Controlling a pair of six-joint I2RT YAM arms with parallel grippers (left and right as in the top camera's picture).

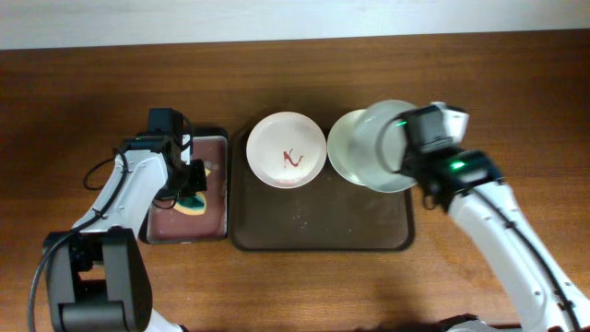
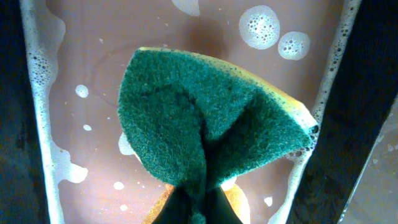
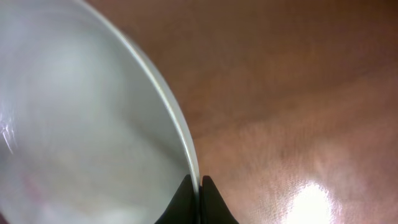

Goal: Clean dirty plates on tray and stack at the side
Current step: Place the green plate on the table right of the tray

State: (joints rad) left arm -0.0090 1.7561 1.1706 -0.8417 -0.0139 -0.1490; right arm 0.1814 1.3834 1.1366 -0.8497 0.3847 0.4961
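A white plate point(image 1: 287, 148) with a red-brown squiggle lies at the back left of the dark brown tray point(image 1: 323, 221). A second white plate point(image 1: 343, 152) lies at the tray's back right. My right gripper point(image 1: 398, 140) is shut on the rim of a third white plate point(image 1: 376, 127), held tilted just above the second one. In the right wrist view the jaws point(image 3: 199, 185) pinch its rim point(image 3: 180, 124). My left gripper point(image 1: 189, 184) is shut on a green and yellow sponge point(image 2: 205, 118) over the small tray; the jaws point(image 2: 199, 205) fold the sponge.
The small narrow black tray point(image 1: 214, 138) left of the big tray holds reddish soapy water with foam along its walls point(image 2: 37, 93). Bare brown wooden table point(image 1: 516, 101) lies to the right of the big tray and in front of it.
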